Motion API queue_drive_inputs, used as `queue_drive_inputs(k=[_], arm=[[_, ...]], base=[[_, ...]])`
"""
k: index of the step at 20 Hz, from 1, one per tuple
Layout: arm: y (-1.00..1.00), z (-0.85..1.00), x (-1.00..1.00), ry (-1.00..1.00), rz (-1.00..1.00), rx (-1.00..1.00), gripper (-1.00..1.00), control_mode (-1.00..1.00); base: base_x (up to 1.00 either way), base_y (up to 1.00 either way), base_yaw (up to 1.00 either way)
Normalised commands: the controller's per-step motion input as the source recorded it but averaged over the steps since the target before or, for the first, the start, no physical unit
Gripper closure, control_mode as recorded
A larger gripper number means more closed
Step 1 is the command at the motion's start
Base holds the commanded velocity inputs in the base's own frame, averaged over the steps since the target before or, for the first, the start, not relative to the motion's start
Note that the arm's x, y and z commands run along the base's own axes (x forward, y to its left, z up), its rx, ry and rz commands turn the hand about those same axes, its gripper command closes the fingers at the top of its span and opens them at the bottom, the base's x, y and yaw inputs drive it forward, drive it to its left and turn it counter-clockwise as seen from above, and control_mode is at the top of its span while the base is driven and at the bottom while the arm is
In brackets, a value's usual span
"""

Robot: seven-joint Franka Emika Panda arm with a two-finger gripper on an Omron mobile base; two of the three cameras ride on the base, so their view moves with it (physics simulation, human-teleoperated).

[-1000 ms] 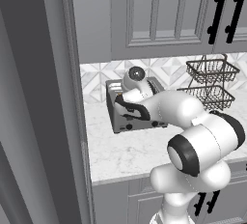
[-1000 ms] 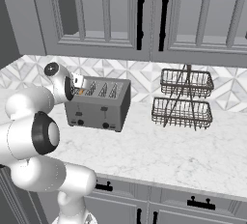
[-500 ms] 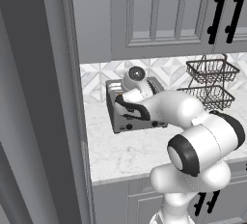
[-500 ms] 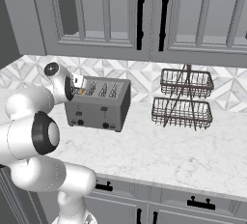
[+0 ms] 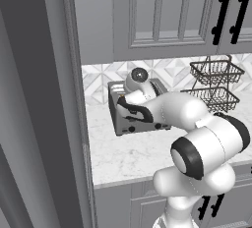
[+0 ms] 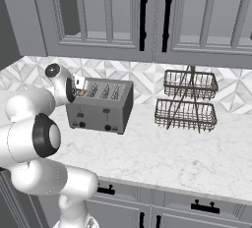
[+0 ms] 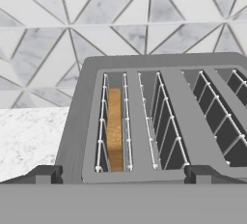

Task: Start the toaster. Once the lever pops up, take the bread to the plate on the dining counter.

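Note:
The grey toaster (image 6: 103,108) stands on the marble counter against the tiled wall, its levers and knobs on the front face. In the hand view I look down on the toaster's top (image 7: 77,121). The bread (image 7: 114,130) stands deep in the leftmost slot, its tan edge showing; a sliver of the bread (image 6: 82,93) also shows in the right base view. My gripper (image 7: 121,175) hovers just above the toaster's near edge, open, with nothing between its fingertips (image 7: 44,175). From the right base view the gripper (image 6: 78,83) is over the toaster's left end. The plate and the dining counter are out of view.
A two-tier dark wire basket rack (image 6: 188,100) stands to the right of the toaster. Grey upper cabinets (image 6: 142,15) hang low above the counter (image 6: 162,158). A tall grey panel (image 5: 49,99) closes off the left side. The arm (image 5: 182,111) covers part of the toaster (image 5: 123,124).

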Motion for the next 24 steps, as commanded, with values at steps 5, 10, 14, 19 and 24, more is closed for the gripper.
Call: queue_drive_inputs(k=[5, 10, 14, 19, 24], arm=[[0.0, 0.0, 0.0, 0.0, 0.0, 0.0, -1.0, -1.0], [0.0, 0.0, 0.0, 0.0, 0.0, 0.0, -1.0, -1.0], [0.0, 0.0, 0.0, 0.0, 0.0, 0.0, -1.0, -1.0], [0.0, 0.0, 0.0, 0.0, 0.0, 0.0, -1.0, -1.0], [0.0, 0.0, 0.0, 0.0, 0.0, 0.0, -1.0, -1.0]], base=[[0.0, 0.0, 0.0], [0.0, 0.0, 0.0], [0.0, 0.0, 0.0], [0.0, 0.0, 0.0], [0.0, 0.0, 0.0]])
